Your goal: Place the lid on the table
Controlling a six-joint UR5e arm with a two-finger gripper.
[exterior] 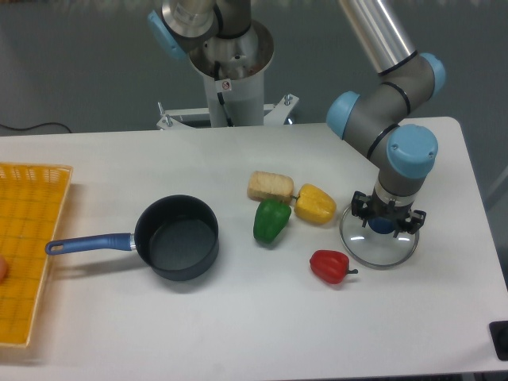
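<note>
Glass with a thin metal rim, the lid lies directly under your gripper, apparently flat on the white surface near its right end. Its dark blue centre knob sits right between the fingers; whether they are clamped on it or just let go, you cannot tell from this view, since the wrist hides the contact.

Close to the gripper's lower left lies a red pepper, just beside the rim and possibly touching it. Further left sit a yellow pepper, a green pepper and a pale block that may be a sponge or bread. Well beyond them stands the saucepan, uncovered, its blue handle reaching toward the yellow mesh tray.

Treat the lid as rigid, fairly heavy for its size, smooth and breakable. The knob is your only sensible hold; the rim is thin and slippery. Judging by how it lies, the placing looks nearly or fully done. If you open, lift straight up so the fingers do not drag the knob and slide the glass into the red pepper.
</note>
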